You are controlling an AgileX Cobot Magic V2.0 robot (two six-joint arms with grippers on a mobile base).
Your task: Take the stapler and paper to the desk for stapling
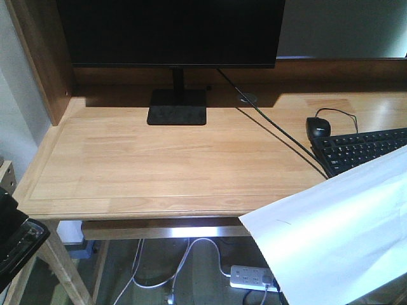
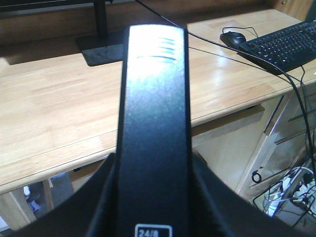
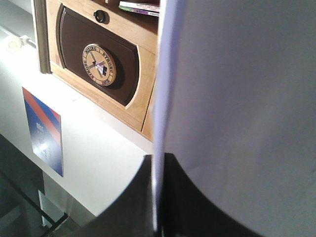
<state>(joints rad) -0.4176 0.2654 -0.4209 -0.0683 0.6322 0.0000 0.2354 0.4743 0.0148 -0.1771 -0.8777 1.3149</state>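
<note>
Front view: the paper (image 1: 337,235) hangs tilted in the air off the front right corner of the desk (image 1: 159,159), its upper edge crossing the keyboard (image 1: 359,149), with the mouse (image 1: 318,127) just beside that. Left wrist view: the left gripper (image 2: 154,202) is clenched on the stapler (image 2: 153,113), held up in front of the desk. Right wrist view: the right gripper (image 3: 160,212) pinches the paper seen edge-on, with a wooden shelf unit (image 3: 143,74) behind.

Black stapler (image 2: 153,123) apparently aloft before light-wood desk (image 2: 49,113), white paper (image 1: 343,235) tilted
</note>
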